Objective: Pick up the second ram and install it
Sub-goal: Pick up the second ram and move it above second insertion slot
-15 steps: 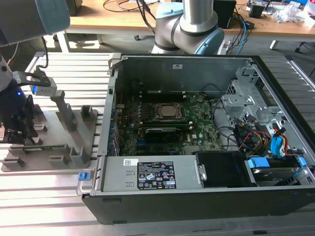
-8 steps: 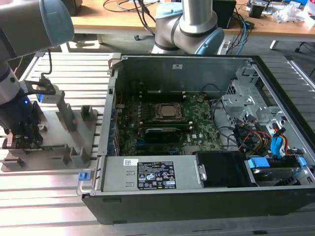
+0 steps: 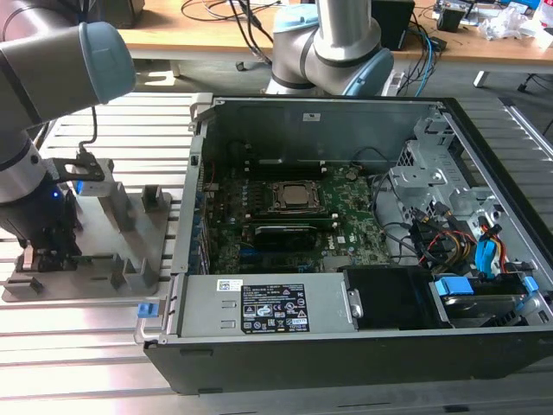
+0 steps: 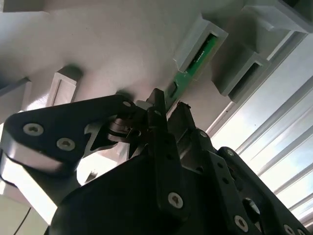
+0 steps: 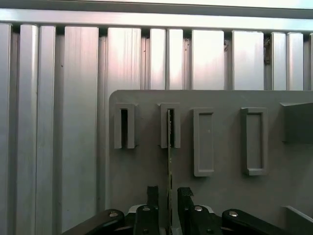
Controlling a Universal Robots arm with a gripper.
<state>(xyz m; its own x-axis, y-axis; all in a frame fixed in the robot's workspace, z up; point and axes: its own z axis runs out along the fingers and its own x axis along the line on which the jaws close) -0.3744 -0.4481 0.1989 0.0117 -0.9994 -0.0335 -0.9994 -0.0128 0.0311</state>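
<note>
The second ram (image 5: 169, 147) is a thin green stick seen edge-on, standing with its far end in a slot of the grey holder tray (image 5: 225, 196). In the second wrist view the second ram (image 4: 195, 61) runs from that slot down between my fingertips. My gripper (image 5: 168, 193) is open and straddles the stick's near end, one black finger (image 5: 152, 196) on each side with a small gap to the board. In the exterior view my gripper (image 3: 52, 251) hangs low over the holder tray (image 3: 130, 259) at the exterior view's left.
An open computer case (image 3: 346, 341) lies to the exterior view's right of the tray, with the green motherboard (image 3: 354, 229) and processor socket (image 3: 296, 195) inside. Cables and a drive cage (image 3: 449, 216) fill its far end. Several other slot blocks (image 5: 203, 142) stand on the tray. The table is ribbed aluminium (image 3: 78, 346).
</note>
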